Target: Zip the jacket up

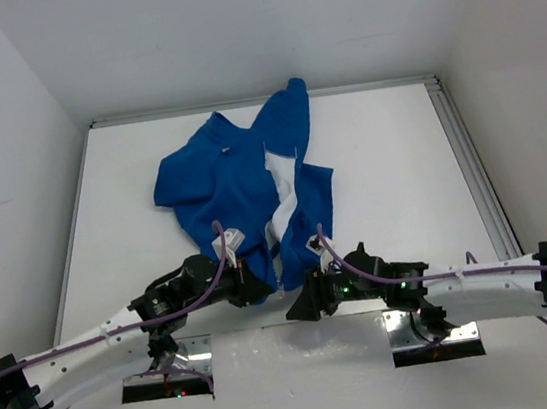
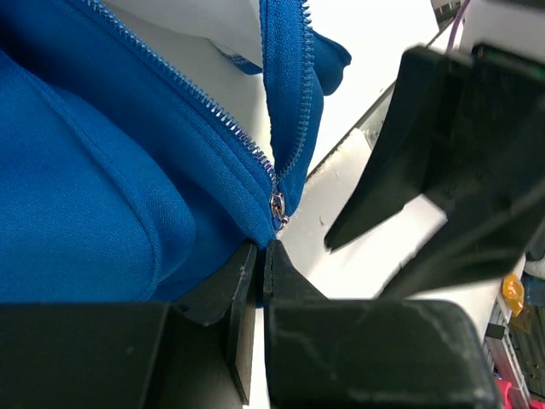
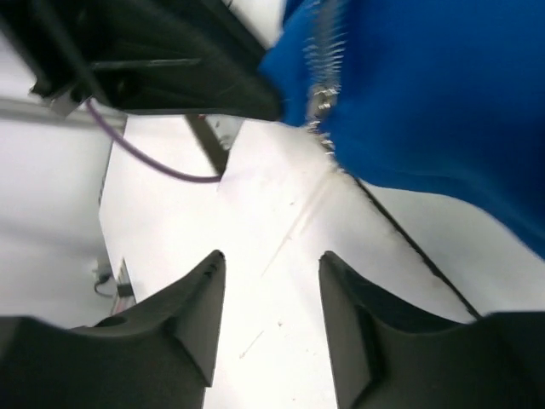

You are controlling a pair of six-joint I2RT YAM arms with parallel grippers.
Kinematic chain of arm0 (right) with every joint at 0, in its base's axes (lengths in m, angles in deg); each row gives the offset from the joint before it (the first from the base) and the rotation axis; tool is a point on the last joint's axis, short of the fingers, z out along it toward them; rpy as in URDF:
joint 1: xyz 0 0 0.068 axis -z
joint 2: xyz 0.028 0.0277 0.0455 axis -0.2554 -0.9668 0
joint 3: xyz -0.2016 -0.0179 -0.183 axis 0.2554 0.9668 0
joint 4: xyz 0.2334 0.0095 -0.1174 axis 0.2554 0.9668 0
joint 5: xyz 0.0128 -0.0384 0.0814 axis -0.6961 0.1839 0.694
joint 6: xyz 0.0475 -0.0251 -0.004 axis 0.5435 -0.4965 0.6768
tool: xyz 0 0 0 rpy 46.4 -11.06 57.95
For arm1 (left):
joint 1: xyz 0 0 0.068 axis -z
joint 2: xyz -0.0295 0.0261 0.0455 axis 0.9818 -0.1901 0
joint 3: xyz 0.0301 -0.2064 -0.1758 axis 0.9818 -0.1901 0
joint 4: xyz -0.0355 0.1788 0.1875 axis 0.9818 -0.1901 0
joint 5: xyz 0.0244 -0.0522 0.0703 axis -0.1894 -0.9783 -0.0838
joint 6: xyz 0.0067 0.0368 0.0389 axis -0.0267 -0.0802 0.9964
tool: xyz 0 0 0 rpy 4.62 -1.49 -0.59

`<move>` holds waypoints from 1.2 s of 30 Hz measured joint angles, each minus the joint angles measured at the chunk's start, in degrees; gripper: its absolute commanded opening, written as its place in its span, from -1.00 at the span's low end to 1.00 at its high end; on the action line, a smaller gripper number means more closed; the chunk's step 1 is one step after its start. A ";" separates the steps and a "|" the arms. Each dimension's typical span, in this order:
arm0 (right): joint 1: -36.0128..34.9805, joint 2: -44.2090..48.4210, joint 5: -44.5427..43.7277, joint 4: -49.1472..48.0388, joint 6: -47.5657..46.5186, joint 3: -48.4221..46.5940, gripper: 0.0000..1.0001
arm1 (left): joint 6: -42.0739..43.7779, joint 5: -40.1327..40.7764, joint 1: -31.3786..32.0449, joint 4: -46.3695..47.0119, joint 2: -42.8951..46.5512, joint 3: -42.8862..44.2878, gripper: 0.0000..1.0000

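1. The jacket [image 1: 220, 181], royal blue, lies crumpled on the white table [image 1: 391, 179]. Its front is open, and the zipper slider [image 2: 277, 204] sits at the bottom hem.
2. From the slider the two rows of zipper teeth part and run toward the far wall.
3. The left gripper [image 2: 262, 260] is just below the slider. Its jaws are pressed together with the tips against the hem edge. It is not clear whether any fabric is nipped between them.
4. The right gripper [image 3: 268, 273] is near the slider, on its right and clear of it. Its fingers are spread apart over bare table and hold nothing.
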 measured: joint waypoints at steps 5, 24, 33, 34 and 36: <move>-1.46 -1.79 -2.25 -6.86 -1.33 2.14 0.12 | -0.68 -0.07 0.00 0.55 -0.39 -0.02 -1.00; -1.46 -9.66 -7.91 -21.16 -2.43 4.48 0.04 | -3.96 -0.55 0.00 3.02 1.53 -0.04 -1.00; -1.46 -10.84 -9.29 -24.57 -2.60 5.20 0.03 | -5.22 -1.14 0.00 3.56 1.68 -0.39 -1.00; -1.46 -10.91 -9.42 -24.98 -2.64 5.25 0.02 | -5.31 -1.14 0.00 3.56 1.68 -0.39 -1.00; -1.46 -11.19 -9.64 -25.73 -2.93 5.29 -0.04 | -5.40 -1.20 0.00 3.69 1.66 -0.48 -1.00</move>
